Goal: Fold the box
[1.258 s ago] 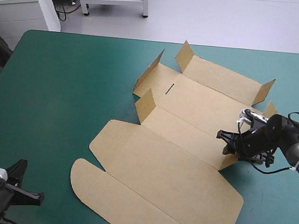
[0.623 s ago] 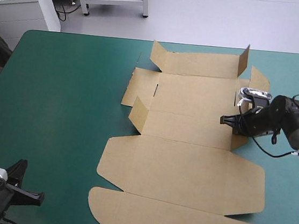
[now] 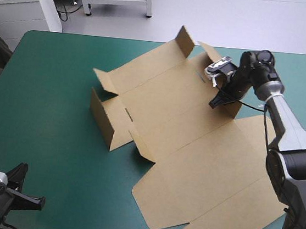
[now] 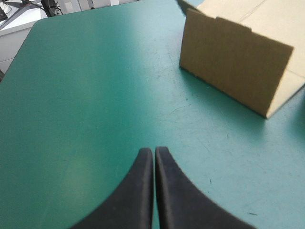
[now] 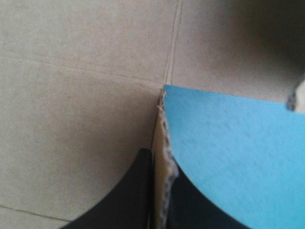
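Diagonally across the teal-green-covered worktop [image 3: 52, 81] lies the cut sheet of brown board, the box [image 3: 203, 159], running from the near right corner toward the far middle. Its large panels lie flat at the near right. At its left end a side wall [image 4: 233, 67] stands upright, with small flaps raised beside it and two more lifted at the far edge. The right gripper [image 3: 216, 101] is at the box's far right side, its black fingers [image 5: 138, 191] all but closed, pinching the edge of a raised board flap between them. The left gripper [image 4: 153, 151] hangs over bare cover at the near left corner, well apart from the box, fingers pressed together with nothing between them
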